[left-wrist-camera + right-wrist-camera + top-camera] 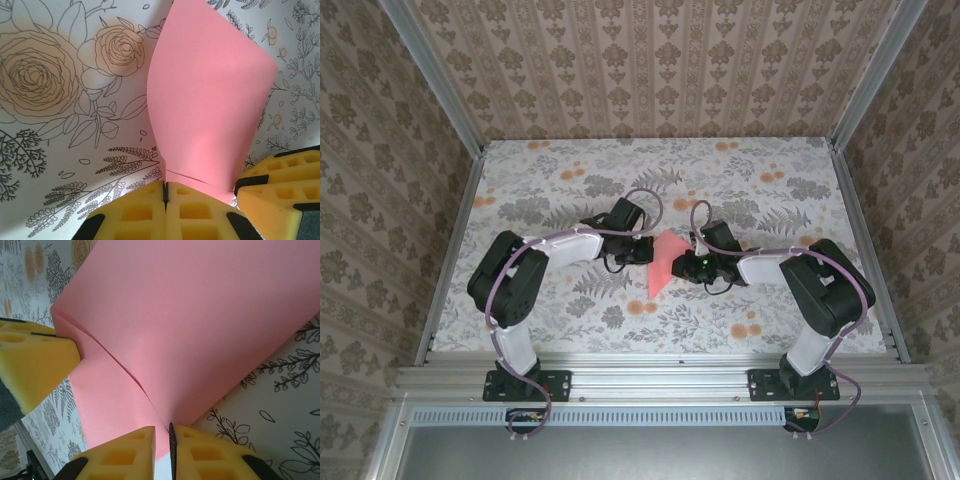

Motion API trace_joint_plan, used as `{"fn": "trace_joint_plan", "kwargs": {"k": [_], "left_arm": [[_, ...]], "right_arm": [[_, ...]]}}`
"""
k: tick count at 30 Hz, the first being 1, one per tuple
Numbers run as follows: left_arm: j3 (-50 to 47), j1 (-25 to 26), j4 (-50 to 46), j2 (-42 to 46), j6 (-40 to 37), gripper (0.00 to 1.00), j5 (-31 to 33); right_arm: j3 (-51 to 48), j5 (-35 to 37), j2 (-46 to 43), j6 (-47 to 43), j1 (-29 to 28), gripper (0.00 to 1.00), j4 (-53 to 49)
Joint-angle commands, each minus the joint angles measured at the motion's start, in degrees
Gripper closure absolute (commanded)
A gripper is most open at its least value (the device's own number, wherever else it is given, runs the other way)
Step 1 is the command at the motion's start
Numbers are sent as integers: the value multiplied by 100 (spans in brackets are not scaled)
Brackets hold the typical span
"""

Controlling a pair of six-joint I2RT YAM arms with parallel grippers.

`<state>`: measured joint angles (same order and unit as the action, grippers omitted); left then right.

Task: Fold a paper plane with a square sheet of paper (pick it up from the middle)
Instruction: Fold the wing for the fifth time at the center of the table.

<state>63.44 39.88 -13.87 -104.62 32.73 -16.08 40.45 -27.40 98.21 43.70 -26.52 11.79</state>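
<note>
The coral-pink sheet of paper [663,262], folded over with a crease, is held up above the middle of the table between both grippers. In the left wrist view the sheet [210,95] rises from my left gripper [165,187], whose yellow pads are pressed together on its lower edge. My right gripper [162,435] stands slightly open, a narrow gap showing between its pads; the sheet's [190,325] folded edge runs into that gap. The right gripper's fingers [282,172] sit close beside the left jaws. Seen from above, the left gripper [642,250] and right gripper [692,262] flank the paper.
The table carries a floral cloth [560,180] with grey leaves and small orange flowers. Metal posts and patterned walls close in the left, right and far sides. Both arm bases [525,380] stand at the near rail.
</note>
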Motion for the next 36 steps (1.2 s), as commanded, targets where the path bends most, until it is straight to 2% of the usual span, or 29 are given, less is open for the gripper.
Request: {"fn": "trace_joint_plan", "kwargs": {"k": [1, 10, 23, 36], "left_arm": [[215, 59, -187, 134, -170, 100, 135], [336, 158, -199, 172, -109, 100, 93], [211, 345, -59, 240, 74, 100, -117], [89, 562, 227, 135, 168, 100, -298]], "right_arm": [[161, -30, 123, -10, -44, 83, -51], [174, 158, 308, -270, -63, 90, -343], [167, 208, 388, -328, -90, 92, -371], [-90, 75, 413, -165, -94, 95, 17]]}}
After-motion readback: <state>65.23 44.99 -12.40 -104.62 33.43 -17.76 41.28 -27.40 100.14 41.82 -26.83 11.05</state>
